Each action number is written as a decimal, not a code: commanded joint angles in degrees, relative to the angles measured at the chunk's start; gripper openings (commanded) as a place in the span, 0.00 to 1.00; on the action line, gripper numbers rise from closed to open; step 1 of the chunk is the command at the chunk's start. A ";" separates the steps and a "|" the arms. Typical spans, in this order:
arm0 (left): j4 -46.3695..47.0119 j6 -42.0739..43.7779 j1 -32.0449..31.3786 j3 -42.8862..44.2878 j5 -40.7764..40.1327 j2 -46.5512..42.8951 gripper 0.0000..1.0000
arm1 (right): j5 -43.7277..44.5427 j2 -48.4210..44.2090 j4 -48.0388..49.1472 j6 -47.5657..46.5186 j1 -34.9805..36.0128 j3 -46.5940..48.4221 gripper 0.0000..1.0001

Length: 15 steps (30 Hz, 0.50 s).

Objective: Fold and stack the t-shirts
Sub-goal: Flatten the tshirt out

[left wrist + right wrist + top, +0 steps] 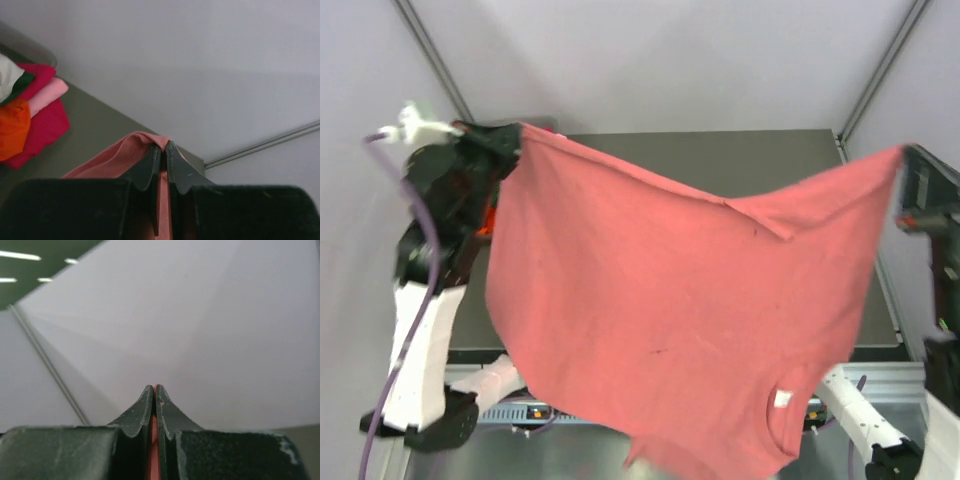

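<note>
A robotics lab test cell rather than a home or shop: plain white panels [670,60] close in the workspace at the back and both sides, with grey metal struts [432,55] running up the corners. The dark grey table [740,160] carries two robot arms at its near edge. The left arm [420,340] trails a purple cable [382,400], and a salmon-pink t-shirt [670,300] hangs stretched between the two. The right wrist view catches strip lights [20,256] on a dark ceiling above the panels
</note>
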 commanded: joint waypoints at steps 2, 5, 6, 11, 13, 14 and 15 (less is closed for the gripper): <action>8.08 -0.21 0.28 -2.28 0.57 8.02 0.00 | 4.73 11.54 4.51 -0.09 -0.54 -3.82 0.00; 9.66 0.40 0.28 -0.18 0.40 12.24 0.00 | 0.16 19.18 4.79 0.26 -0.63 1.61 0.00; 9.58 0.75 0.28 2.35 0.22 13.12 0.00 | -0.72 21.29 4.17 0.61 -0.72 4.07 0.00; 9.58 3.56 0.37 15.44 -0.75 20.23 0.00 | -7.21 36.24 -1.09 2.45 -3.26 28.28 0.00; 7.39 4.62 0.55 26.33 -0.14 25.83 0.00 | -11.07 41.58 -2.59 4.04 -6.24 35.08 0.00; 6.68 4.62 1.07 29.85 0.39 27.70 0.00 | -12.75 42.83 -3.12 6.48 -7.56 39.73 0.00; 5.98 3.58 1.60 35.28 2.40 29.63 0.00 | -14.95 44.15 -2.87 8.42 -10.97 40.91 0.00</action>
